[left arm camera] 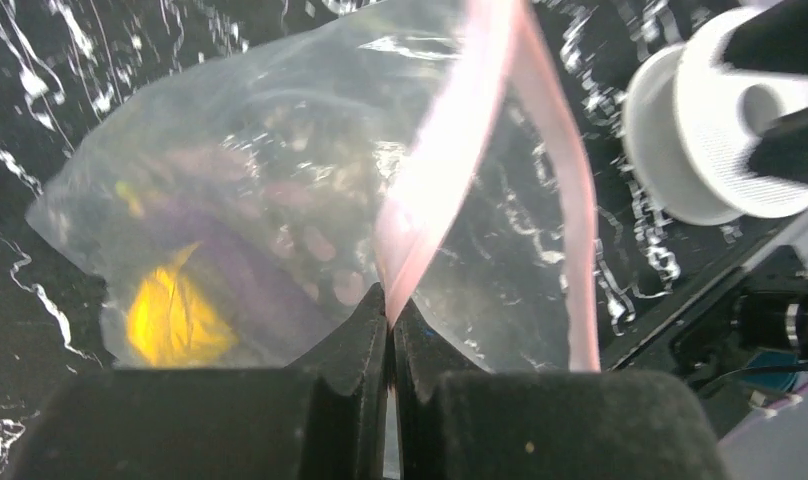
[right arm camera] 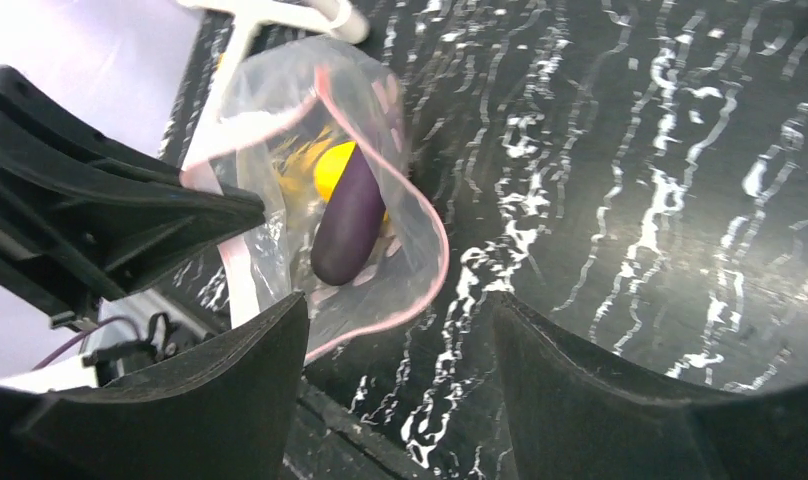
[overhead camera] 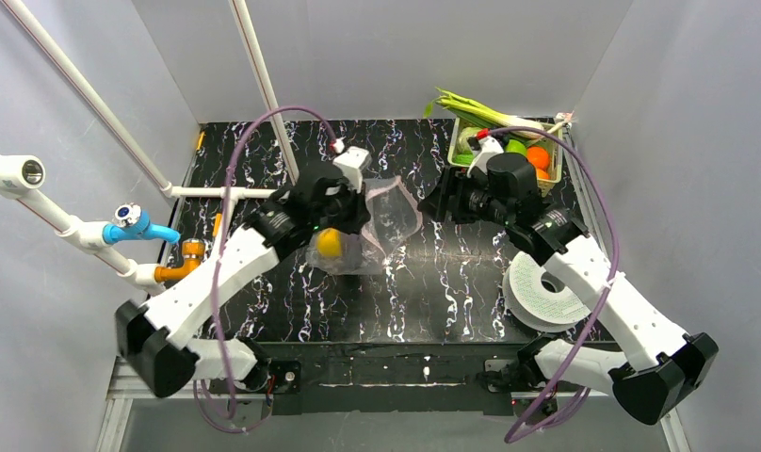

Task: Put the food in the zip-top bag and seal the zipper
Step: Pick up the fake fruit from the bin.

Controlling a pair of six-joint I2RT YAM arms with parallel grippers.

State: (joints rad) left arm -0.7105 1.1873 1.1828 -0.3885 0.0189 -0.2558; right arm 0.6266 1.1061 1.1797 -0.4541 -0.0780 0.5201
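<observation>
At least three toys already inside the zip-top bag (right arm camera: 280, 120): dark purple piece (right arm camera: 350, 225) lying over a yellow piece (right arm camera: 332, 165), both down at the closed end, plus a pinkish, grape-like one; sits roughly mid-table between the two arms, crinkled, bottom end down on the black marbled table (overhead camera: 433, 301) by the look of it; mouth gapes wide toward the right wrist camera, so definitely not sealed; left gripper (left arm camera: 390, 312) clamped tight on the pink zipper (left arm camera: 450, 150), no gap between the fingers, pinching one lip of the mouth right at the strip; other lip loops out in a big pink curve, clear in the right wrist view; right gripper (right arm camera: 400, 305) spread wide, nothing between the fingers, hovering just beside the open mouth, apart from the plastic as far as can be seen; more toys over in the pale green mesh basket (overhead camera: 455, 141) at the far right corner, well apart from the bag: orange piece (overhead camera: 538, 157), green piece (overhead camera: 516, 146), rest hidden behind the right arm so can't tell what else; long leek (overhead camera: 471, 111) lying along the basket's far side, leaves poking out to the left; white spool (overhead camera: 546, 292) flat on the table under the right arm.
</observation>
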